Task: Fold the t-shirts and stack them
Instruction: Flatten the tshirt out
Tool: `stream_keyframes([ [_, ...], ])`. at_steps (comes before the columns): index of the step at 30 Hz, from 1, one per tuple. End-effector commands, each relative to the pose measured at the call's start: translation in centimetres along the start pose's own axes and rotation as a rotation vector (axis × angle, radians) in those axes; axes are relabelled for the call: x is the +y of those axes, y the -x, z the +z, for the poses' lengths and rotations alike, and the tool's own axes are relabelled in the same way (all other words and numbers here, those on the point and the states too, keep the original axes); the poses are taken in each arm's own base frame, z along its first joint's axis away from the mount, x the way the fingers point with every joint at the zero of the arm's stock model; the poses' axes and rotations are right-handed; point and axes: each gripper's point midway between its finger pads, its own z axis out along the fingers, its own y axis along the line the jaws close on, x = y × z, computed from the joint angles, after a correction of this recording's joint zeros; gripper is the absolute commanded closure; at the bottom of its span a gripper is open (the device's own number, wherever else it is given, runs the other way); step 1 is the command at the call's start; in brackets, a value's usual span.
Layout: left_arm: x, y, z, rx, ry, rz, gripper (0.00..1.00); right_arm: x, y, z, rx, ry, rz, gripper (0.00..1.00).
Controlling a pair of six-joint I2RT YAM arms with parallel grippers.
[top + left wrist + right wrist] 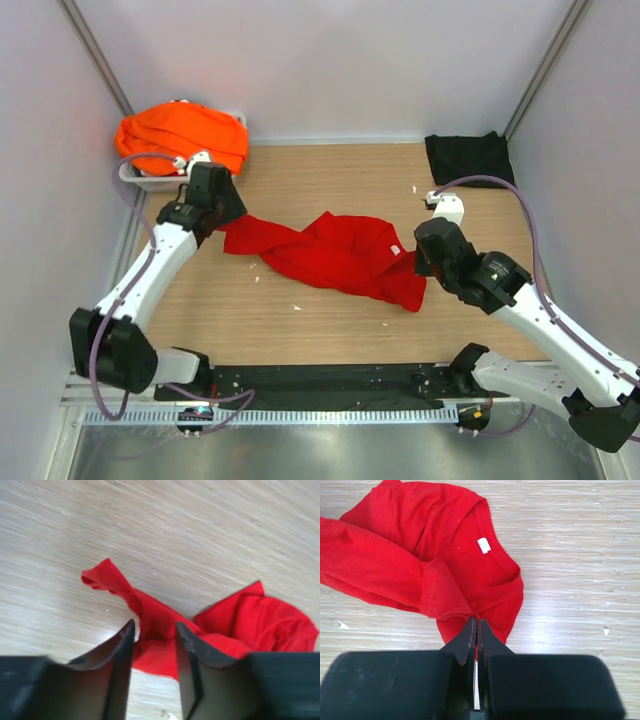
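The right tool [476, 621] is pinched together on an edge of the crumpled bright red cloth t-shirt [340, 255]. The left tool [154, 625] stands apart over the shirt's twisted left end. The shirt lies mid-way on the wooden counter [330, 180]. Far left, bright orange cloth t-shirts [185, 135] heap in a grey plastic tray [140, 180]. A black cloth t-shirt [468, 155] lies far right.

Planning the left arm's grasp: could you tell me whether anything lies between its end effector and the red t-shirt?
Nothing visible does; the left end effector, jaws apart, sits right over the red t-shirt.
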Motion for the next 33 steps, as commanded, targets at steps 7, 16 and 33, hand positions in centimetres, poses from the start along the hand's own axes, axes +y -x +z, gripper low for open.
stream_keyframes([
  [7, 3.9, -4.5, -3.8, 0.046, 0.035, -0.03, 0.25, -4.6, 1.2, -1.7, -0.096, -0.195, 0.069, 0.99],
  [16, 4.8, -7.1, 0.9, 0.093, 0.105, -0.035, 0.33, -4.4, 0.1, -0.8, -0.081, -0.195, 0.095, 0.99],
  [33, 6.3, -7.0, 8.7, 0.091, 0.236, -0.029, 0.44, -3.3, 0.6, -0.6, -0.073, -0.148, 0.047, 0.99],
])
